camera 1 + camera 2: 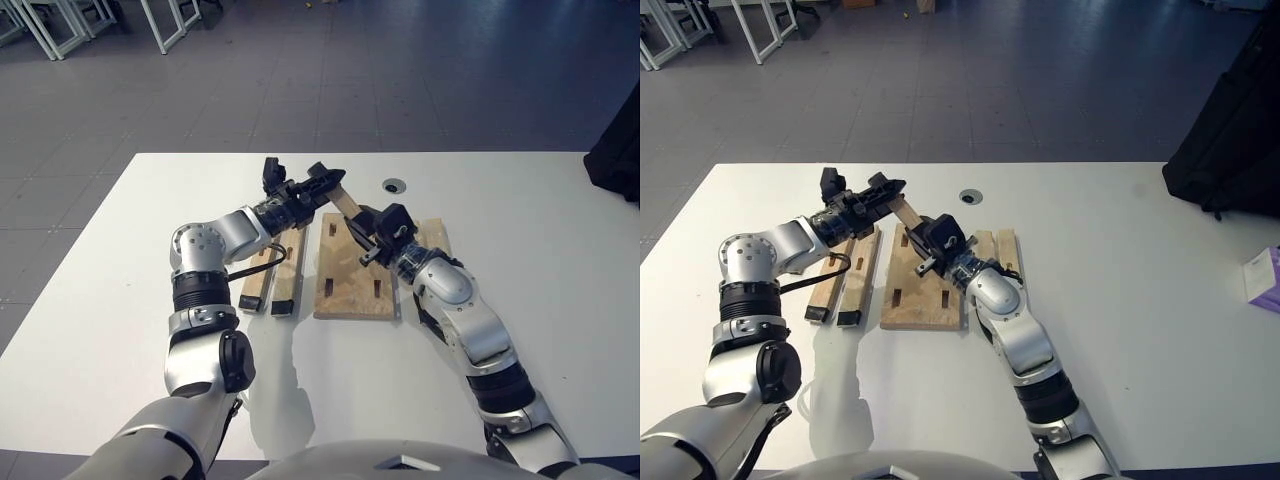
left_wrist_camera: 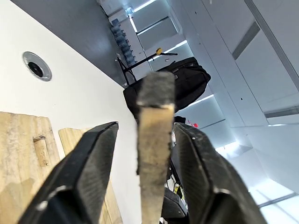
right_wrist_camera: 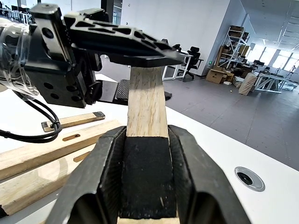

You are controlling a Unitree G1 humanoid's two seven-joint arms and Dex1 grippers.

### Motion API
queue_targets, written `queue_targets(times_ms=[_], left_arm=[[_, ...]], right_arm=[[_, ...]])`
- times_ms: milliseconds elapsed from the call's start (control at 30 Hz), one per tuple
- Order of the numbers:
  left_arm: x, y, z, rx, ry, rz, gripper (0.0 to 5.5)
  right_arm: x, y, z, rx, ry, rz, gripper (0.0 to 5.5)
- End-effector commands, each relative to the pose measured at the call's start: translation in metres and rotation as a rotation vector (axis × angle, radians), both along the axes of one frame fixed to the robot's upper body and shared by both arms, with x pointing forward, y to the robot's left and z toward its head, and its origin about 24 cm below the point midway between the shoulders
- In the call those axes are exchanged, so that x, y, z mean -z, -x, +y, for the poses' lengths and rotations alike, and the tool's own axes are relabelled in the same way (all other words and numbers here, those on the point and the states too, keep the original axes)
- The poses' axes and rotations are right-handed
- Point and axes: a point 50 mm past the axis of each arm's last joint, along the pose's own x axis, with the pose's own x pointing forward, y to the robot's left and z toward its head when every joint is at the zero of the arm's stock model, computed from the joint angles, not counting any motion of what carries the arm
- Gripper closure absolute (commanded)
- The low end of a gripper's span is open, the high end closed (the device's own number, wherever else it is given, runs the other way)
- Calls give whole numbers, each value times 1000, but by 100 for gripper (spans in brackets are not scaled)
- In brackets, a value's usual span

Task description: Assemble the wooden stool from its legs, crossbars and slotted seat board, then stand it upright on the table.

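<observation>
A wooden crossbar (image 1: 347,205) with black-capped ends hangs tilted over the far edge of the slotted seat board (image 1: 345,280), which lies flat on the white table (image 1: 540,230). My right gripper (image 3: 146,133) is shut on the crossbar's lower capped end. My left gripper (image 2: 147,125) stands open at the crossbar's upper end (image 2: 152,154), one finger on each side and a gap showing on one side. From the head camera, the left gripper (image 1: 328,180) sits beyond the board and the right gripper (image 1: 368,245) above it.
Two more wooden pieces (image 1: 275,275) with black ends lie side by side left of the board, and further slats (image 1: 435,240) lie at its right edge. A round cable hole (image 1: 395,185) sits behind. A black bag (image 1: 1230,130) stands off the table's right side.
</observation>
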Motion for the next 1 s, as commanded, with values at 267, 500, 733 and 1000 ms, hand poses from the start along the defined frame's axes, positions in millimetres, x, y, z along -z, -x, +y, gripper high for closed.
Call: queue_targets(times_ms=[267,500,733,1000], left_arm=[[-20,0,-7,65,102,9,493],[-13,3,-9,46,13,17,507],[-21,-5,44,-294,-171,-20,507],[-73,27,96,-583,-689,-366,507]], right_arm=[[0,-2,-1,6,13,4,423],[-3,4,0,-52,-61,57,352],[-1,10,-17,29,-46,73,225],[20,49,-3,168,-99,197,189]])
